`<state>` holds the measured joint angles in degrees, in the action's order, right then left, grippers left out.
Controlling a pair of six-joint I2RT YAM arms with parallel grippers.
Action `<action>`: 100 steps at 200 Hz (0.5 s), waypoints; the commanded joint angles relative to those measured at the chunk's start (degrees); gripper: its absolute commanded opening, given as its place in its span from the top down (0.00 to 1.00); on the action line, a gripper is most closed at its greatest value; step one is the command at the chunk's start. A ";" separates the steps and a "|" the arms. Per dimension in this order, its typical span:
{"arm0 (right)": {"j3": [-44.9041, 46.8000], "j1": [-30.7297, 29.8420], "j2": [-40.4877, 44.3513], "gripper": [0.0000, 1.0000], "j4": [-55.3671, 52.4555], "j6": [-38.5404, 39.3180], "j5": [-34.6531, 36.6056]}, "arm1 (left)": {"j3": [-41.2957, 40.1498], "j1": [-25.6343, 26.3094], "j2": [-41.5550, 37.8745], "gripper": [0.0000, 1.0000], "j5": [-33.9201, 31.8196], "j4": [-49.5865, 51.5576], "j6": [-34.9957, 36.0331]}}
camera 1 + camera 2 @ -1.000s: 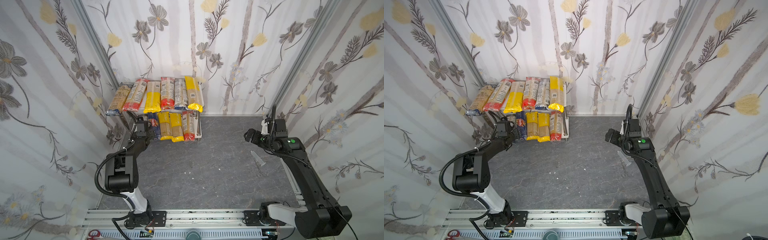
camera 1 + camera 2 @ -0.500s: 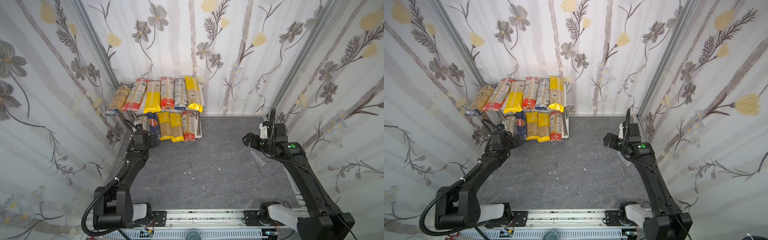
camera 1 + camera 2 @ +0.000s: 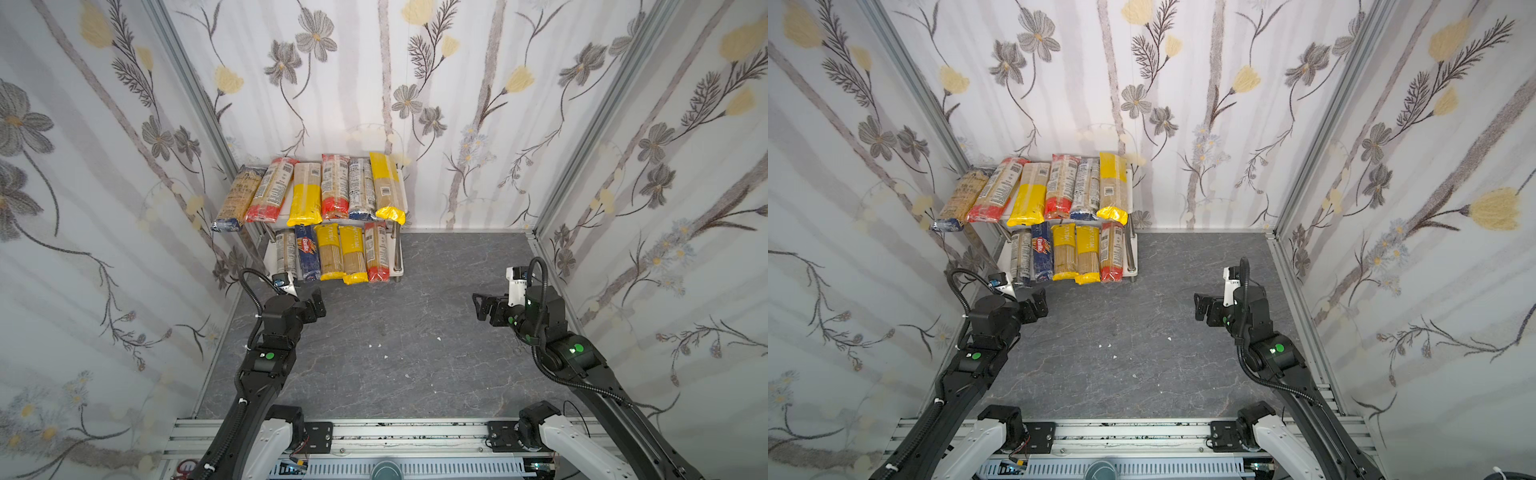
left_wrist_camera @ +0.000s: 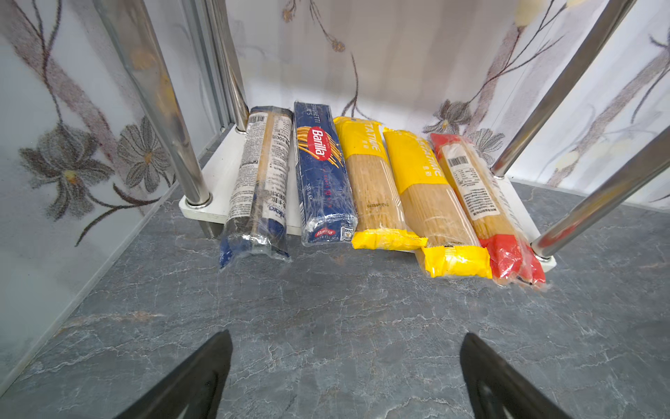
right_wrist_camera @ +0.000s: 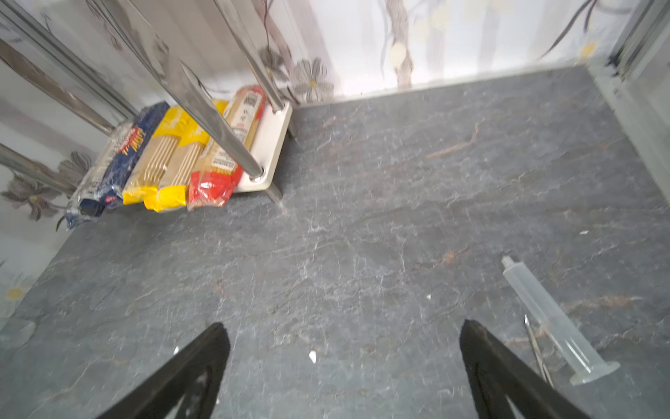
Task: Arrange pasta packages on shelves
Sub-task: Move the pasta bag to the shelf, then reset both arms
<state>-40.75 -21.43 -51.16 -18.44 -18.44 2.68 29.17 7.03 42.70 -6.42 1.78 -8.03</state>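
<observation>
The shelves (image 3: pixel 397 254) stand in the far left corner, a white two-tier rack on shiny posts. Several pasta packages (image 3: pixel 307 193) lie side by side on the top tier and several more (image 3: pixel 332 249) on the lower tier, their ends overhanging the front. In the left wrist view the lower row (image 4: pixel 321 174) runs from a clear-and-blue packet to a red-ended one. My left gripper (image 3: pixel 316 300) hovers open and empty in front of the rack's lower left corner, apart from it. My right gripper (image 3: pixel 482 305) hangs open and empty over the floor at the right.
A clear plastic syringe barrel (image 5: pixel 554 319) and a thin metal pin (image 5: pixel 536 348) lie on the grey stone floor beside my right gripper. Small white crumbs (image 3: pixel 384 345) dot the middle. Floral walls close in on three sides, and a metal rail (image 3: pixel 395 432) runs along the front.
My left arm has drawn back from the lower tier's left end toward the front, its jaws widening, with a packet left lying there. My right arm has shifted slightly nearer the front.
</observation>
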 commanded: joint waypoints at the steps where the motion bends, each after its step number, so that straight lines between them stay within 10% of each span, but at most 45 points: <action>1: 5.31 -0.62 5.15 0.00 12.57 3.24 3.91 | -2.39 0.10 -4.10 0.00 -1.96 -2.99 3.48; 100: 18.39 -0.55 14.68 0.00 22.08 8.15 13.87 | -11.08 0.00 2.58 0.00 -2.20 -26.13 5.49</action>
<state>-24.84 -22.04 -37.26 -4.03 -12.71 12.47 18.44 7.14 41.04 -7.92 -13.21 -3.73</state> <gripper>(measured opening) 0.996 0.997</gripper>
